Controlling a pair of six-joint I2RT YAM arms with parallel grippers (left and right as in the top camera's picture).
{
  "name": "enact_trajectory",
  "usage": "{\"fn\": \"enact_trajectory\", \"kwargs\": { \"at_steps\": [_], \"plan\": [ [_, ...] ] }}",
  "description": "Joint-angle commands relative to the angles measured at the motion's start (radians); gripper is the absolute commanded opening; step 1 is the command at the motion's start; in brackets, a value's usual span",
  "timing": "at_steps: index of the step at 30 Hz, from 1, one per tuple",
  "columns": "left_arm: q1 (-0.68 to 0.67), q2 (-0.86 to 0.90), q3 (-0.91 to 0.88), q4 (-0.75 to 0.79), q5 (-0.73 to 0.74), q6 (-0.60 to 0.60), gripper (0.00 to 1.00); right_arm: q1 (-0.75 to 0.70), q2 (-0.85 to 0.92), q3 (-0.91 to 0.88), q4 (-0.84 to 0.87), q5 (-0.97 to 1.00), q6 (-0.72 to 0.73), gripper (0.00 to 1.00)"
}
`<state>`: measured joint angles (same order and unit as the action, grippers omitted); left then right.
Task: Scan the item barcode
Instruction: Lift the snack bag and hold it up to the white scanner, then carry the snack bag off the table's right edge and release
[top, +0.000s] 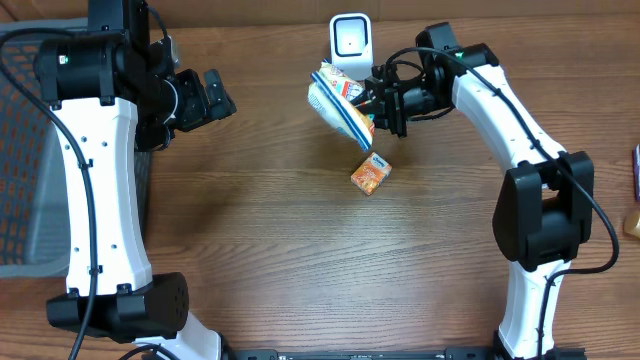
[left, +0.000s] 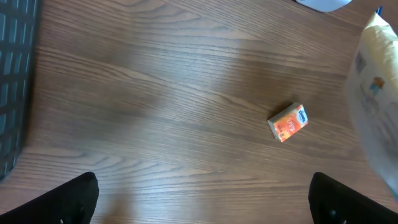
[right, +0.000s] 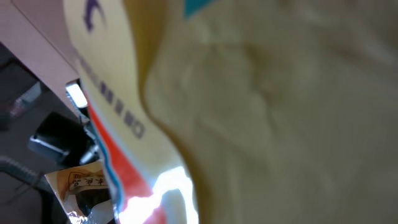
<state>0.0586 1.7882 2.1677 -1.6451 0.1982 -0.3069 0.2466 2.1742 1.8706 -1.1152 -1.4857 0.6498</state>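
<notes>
The yellow snack bag (right: 280, 112) fills the right wrist view, pinched by the closed right gripper (top: 378, 105) just beside the scanner (top: 350, 38). The left gripper (top: 215, 95) gapes wide, empty, well apart.

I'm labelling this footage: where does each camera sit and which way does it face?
Overhead: above the table, looking down; both arms, right pincer gripping snack bag.
Left wrist: looks down at the orange box; left pincer open, fingertips showing.
Right wrist: close against the bag; no fingers visible.
Shared: overhead and left wrist show the box.
</notes>
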Motion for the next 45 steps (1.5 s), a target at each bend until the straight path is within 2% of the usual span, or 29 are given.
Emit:
{"fn": "enact_trajectory", "kwargs": {
  "at_steps": [1,6,12,19,21,23,25,27,29,30,40,45],
  "plan": [
    [-0.007,0.011,-0.002,0.004,0.001,0.015,1.0,-0.008,-0.048,0.028,0.006,-0.084,0.036,0.04],
    [-0.007,0.011,-0.002,0.004,0.002,0.015,1.0,-0.008,-0.048,0.028,0.019,-0.084,0.033,0.04],
    [-0.007,0.011,-0.002,0.004,0.001,0.015,1.0,-0.009,-0.048,0.028,0.079,-0.085,-0.076,0.04],
    [-0.007,0.011,-0.002,0.012,0.001,0.015,1.0,-0.039,-0.048,0.028,0.126,-0.084,-0.074,0.04],
    [-0.007,0.011,-0.002,0.012,0.001,0.015,1.0,-0.051,-0.048,0.028,0.212,-0.066,-0.074,0.04],
    [-0.007,0.011,-0.002,0.012,0.001,0.015,1.0,-0.052,-0.048,0.028,0.267,0.05,-0.056,0.04],
    [-0.007,0.011,-0.002,0.012,0.001,0.015,1.0,-0.052,-0.048,0.029,0.273,0.391,0.067,0.04],
    [-0.007,0.011,-0.002,0.012,0.001,0.015,1.0,-0.045,-0.048,0.029,0.286,0.634,0.123,0.04],
    [-0.007,0.011,-0.002,0.012,0.001,0.015,1.0,-0.038,-0.048,0.029,0.314,0.788,0.145,0.04],
    [-0.007,0.011,-0.002,0.012,0.001,0.015,1.0,-0.027,-0.048,0.029,0.371,0.906,0.154,0.04],
    [-0.007,0.011,-0.002,0.012,0.001,0.015,1.0,0.113,-0.021,0.029,0.784,1.203,0.283,0.04],
    [-0.007,0.011,-0.002,0.012,0.001,0.015,1.0,0.165,0.024,0.029,0.805,1.289,0.286,0.04]
  ]
}}
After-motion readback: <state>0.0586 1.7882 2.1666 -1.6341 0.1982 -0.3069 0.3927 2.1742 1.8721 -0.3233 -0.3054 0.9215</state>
